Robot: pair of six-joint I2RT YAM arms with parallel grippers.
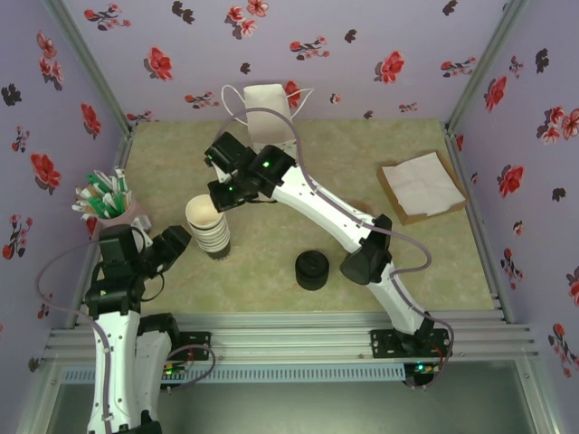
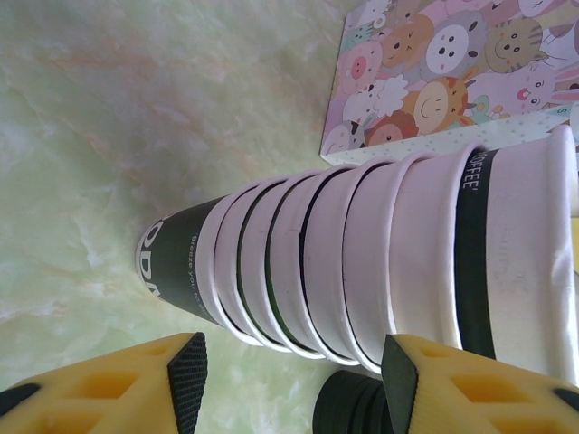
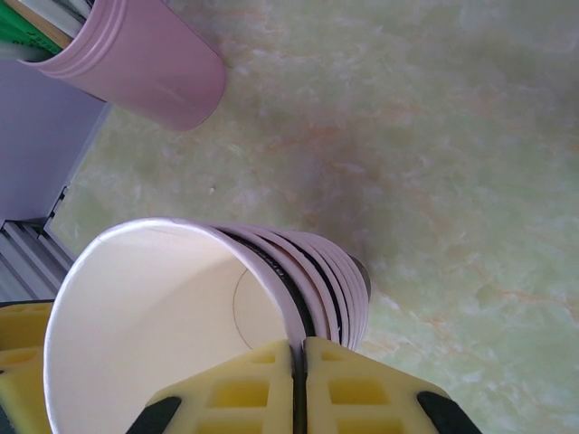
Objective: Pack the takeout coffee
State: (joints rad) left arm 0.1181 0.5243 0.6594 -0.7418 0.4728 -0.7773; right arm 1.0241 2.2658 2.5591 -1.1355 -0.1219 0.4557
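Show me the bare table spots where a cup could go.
Free: the front-right stretch between the napkins and the right arm; the back-left corner between the pink holder and the white bag. Crowded: around the cup stack and black lids.

L arm (image 1: 116,325) & R arm (image 1: 317,203): white shells, black joints, green LEDs lit at wrist & bases. Lilac-grey cables loop off both. L gripper (image 2: 294,371): yellow plastic fingers w/ cut-out pockets, black pads. R gripper (image 3: 297,348): same yellow, black at base.
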